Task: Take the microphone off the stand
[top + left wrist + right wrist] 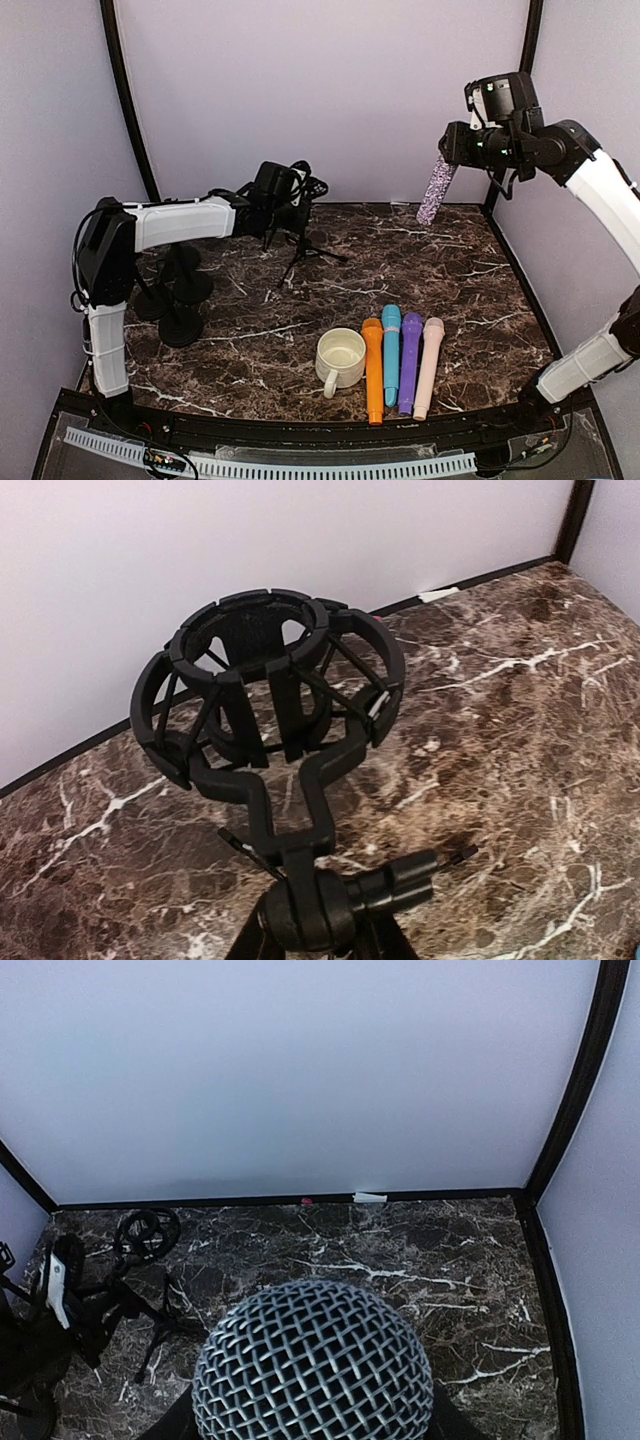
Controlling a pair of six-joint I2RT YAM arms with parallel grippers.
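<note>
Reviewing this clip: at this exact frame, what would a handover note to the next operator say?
Right pincer: shut on the glittery microphone, held in the air over the far right of the table, well away from the stand.
Left pincer: at the top of the stand; the views do not show whether it is gripping.
The stand's cradle is empty.
Done: the microphone is out of the stand.
Left: probably set it down, perhaps beside the four coloured microphones near the front edge, then back the left arm away.
</note>
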